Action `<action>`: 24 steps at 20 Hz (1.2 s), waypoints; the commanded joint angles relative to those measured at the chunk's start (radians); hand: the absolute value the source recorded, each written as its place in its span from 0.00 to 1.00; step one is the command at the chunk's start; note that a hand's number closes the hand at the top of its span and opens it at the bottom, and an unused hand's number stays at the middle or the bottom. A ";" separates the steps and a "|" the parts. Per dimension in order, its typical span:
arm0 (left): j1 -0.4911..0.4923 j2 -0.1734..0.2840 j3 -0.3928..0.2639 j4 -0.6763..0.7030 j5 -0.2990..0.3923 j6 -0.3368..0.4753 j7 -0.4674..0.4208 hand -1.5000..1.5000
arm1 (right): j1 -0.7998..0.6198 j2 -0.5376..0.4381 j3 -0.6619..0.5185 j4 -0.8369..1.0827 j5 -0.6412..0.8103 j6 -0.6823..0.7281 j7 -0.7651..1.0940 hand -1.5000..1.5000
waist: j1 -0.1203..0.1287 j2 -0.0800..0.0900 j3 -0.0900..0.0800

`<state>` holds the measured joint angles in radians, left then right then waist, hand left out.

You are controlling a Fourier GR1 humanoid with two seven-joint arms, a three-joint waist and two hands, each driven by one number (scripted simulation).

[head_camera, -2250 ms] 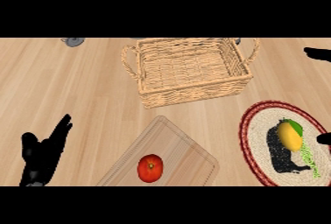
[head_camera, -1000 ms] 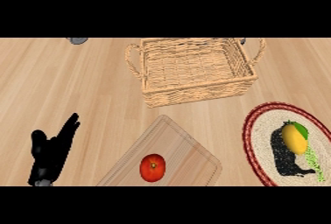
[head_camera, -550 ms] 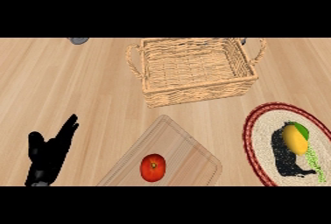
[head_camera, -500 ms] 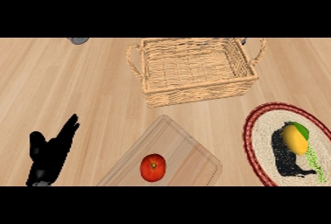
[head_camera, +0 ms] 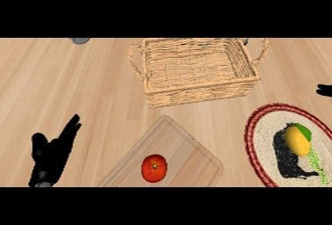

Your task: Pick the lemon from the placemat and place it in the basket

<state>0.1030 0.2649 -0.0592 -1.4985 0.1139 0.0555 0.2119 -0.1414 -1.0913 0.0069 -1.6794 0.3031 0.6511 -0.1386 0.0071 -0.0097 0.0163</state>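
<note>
The lemon (head_camera: 297, 139), yellow with a green patch on its far side, lies on the round woven placemat (head_camera: 265, 145) with a red rim at the lower right. The wicker basket (head_camera: 194, 93) with two handles stands at the top centre, and nothing shows inside it. My left hand (head_camera: 52, 154) rests open at the lower left, fingers straight and pointing up, far from the lemon. Only a small black part of my right hand (head_camera: 324, 90) shows at the right edge, above the placemat and apart from the lemon.
A wooden cutting board (head_camera: 182, 145) lies at the bottom centre with a red tomato (head_camera: 154, 168) on it. A black printed figure and a green sprig (head_camera: 314, 161) lie on the placemat beside the lemon. A small grey object (head_camera: 80, 40) sits at the top left.
A black part of my right hand has come into view at the right edge. The left hand has barely moved, and the lemon has stayed on the placemat.
</note>
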 commanded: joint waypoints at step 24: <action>0.041 -0.060 0.006 0.105 -0.028 -0.013 0.015 0.50 | -0.067 0.256 0.140 0.205 0.309 -0.149 -0.089 0.00 | 0.004 0.013 -0.017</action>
<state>0.1071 0.2416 -0.0401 -1.5110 0.0868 0.0463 0.2333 -0.1538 -0.8632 0.1287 -1.4913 0.5914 0.4705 -0.2624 0.0070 -0.0101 0.0147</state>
